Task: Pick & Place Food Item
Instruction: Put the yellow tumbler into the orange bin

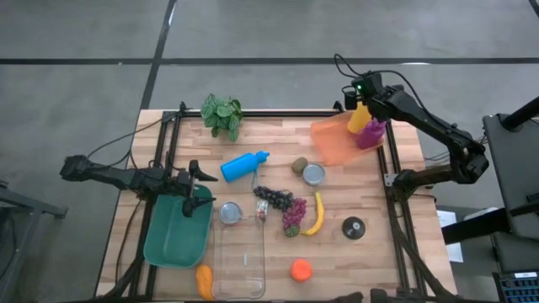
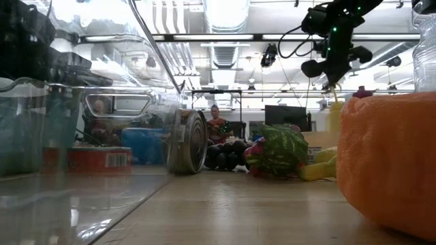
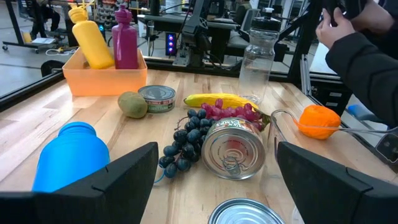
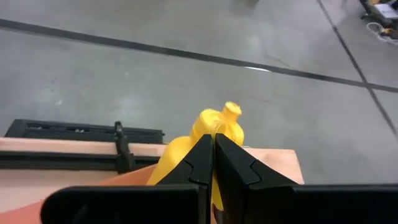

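Note:
Food lies mid-table: dark and red grapes (image 1: 282,206), a banana (image 1: 317,215), a kiwi (image 1: 300,165), an orange (image 1: 301,269) and tin cans (image 1: 313,175). An orange bin (image 1: 333,143) at the far right holds a yellow bottle (image 1: 360,118) and a magenta bottle (image 1: 370,133), both leaning on its wall. My right gripper (image 1: 358,101) is shut on the yellow bottle's thin carrying loop. My left gripper (image 1: 198,181) stands open at the table's left, over the green bin's (image 1: 173,240) far end, with nothing between its fingers (image 3: 214,186).
A blue bottle (image 1: 244,166) lies far of centre, and a potted plant (image 1: 221,114) stands at the far edge. A clear container (image 1: 240,257) lies at the near edge beside an orange item (image 1: 204,282). A black disc (image 1: 354,227) is at the right. A person's sleeve (image 3: 367,56) shows beyond the table.

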Controlling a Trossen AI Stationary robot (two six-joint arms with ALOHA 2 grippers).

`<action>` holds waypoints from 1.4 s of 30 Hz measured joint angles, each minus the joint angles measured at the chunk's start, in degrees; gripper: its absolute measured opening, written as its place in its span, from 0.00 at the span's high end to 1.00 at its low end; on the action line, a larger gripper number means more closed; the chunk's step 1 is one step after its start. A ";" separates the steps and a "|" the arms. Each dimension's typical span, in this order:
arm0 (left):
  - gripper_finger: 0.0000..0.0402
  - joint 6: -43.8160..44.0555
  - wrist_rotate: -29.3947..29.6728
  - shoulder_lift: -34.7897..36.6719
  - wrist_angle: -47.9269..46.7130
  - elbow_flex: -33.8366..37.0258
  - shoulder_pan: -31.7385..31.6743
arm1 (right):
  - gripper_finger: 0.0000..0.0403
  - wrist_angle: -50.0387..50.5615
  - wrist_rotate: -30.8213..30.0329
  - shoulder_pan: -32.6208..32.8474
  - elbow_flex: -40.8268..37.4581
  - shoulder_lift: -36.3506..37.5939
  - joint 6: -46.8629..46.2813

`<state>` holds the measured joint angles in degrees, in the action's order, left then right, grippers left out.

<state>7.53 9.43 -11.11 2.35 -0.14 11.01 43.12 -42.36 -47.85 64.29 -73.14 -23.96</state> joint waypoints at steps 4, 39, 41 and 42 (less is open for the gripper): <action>0.16 0.00 0.00 0.00 0.00 0.00 0.01 | 0.97 -0.14 -1.11 0.06 1.00 0.00 0.41; 0.16 0.00 0.00 0.01 -0.01 0.01 0.00 | 0.97 -0.47 2.28 0.35 -0.80 -0.09 0.87; 0.16 0.00 0.00 0.00 -0.01 0.00 0.01 | 0.97 -0.48 2.37 0.90 -0.80 -0.09 0.81; 0.16 0.00 0.00 0.01 0.00 0.01 -0.01 | 0.97 -0.50 2.39 1.23 -0.80 -0.09 0.77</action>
<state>7.53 9.43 -11.11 2.35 -0.13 11.00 42.61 -39.97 -46.62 63.48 -73.23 -23.19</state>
